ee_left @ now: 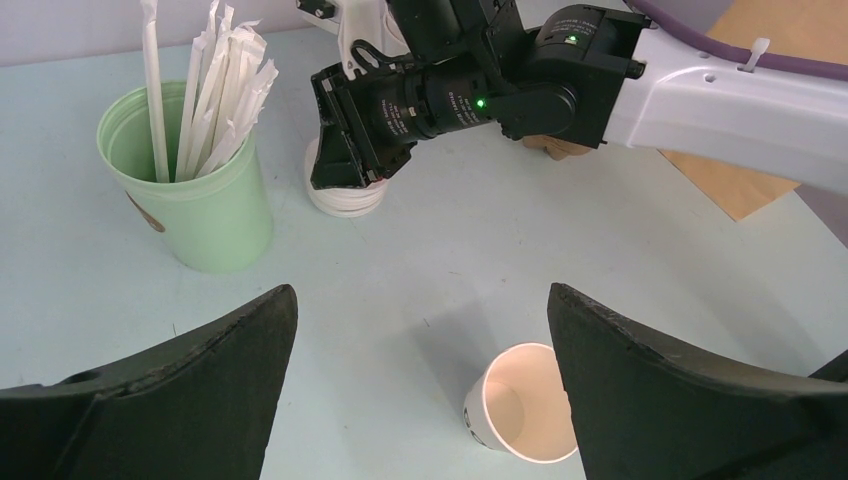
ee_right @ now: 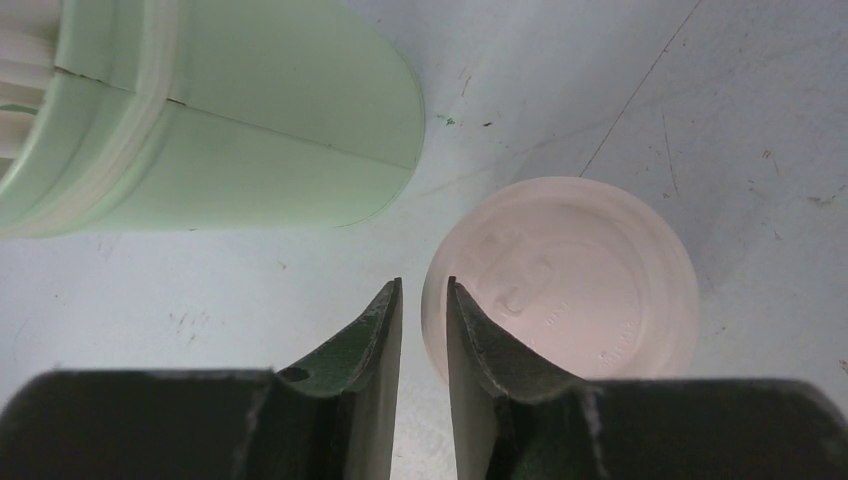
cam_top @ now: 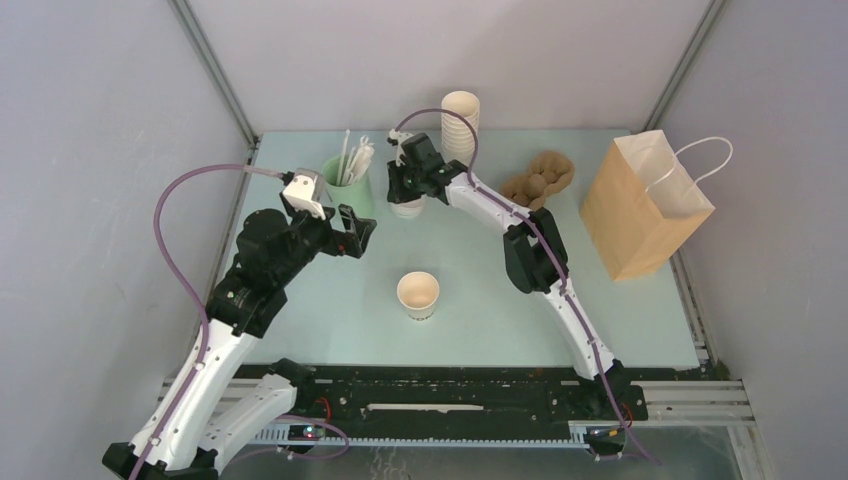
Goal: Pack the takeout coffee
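The takeout coffee cup [cam_top: 418, 295] is a small white paper cup with dark lettering. It stands upright and lidless mid-table, and shows low right in the left wrist view [ee_left: 525, 405]. My left gripper [cam_top: 358, 232] hovers open and empty to its back left [ee_left: 420, 292]. My right gripper [cam_top: 405, 195] reaches down onto a white round lid [ee_right: 590, 270] on a short stack of lids [ee_left: 340, 198]. Its jaws [ee_right: 422, 282] stand narrowly apart across the lid's left rim, one finger over the lid, one outside.
A mint-green cup of wrapped straws [cam_top: 345, 185] stands just left of the lids [ee_right: 250, 120]. A tall stack of white cups [cam_top: 461, 120] is behind them. A brown pulp carrier [cam_top: 540, 178] and an open paper bag [cam_top: 640, 205] stand at the right.
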Controlling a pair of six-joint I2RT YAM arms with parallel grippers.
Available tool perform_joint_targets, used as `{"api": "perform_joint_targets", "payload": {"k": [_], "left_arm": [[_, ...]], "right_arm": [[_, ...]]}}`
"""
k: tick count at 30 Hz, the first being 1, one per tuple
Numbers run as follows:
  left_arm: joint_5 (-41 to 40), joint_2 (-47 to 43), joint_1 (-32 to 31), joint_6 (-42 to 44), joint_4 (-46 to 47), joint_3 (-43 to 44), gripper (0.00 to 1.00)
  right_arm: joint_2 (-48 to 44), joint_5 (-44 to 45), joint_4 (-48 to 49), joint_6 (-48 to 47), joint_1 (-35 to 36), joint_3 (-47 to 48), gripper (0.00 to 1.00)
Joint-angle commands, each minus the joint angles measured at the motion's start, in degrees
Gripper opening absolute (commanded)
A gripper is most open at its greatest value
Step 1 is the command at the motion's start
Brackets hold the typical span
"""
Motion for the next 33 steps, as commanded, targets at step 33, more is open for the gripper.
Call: {"api": "perform_joint_targets", "payload": {"k": [33], "left_arm": [[1.25, -0.51, -0.33, -3.68, 1.23, 1.52, 1.00]], "right_arm": [[-31.78, -11.01, 17.33, 12.34, -5.36, -24.55, 0.00]]}}
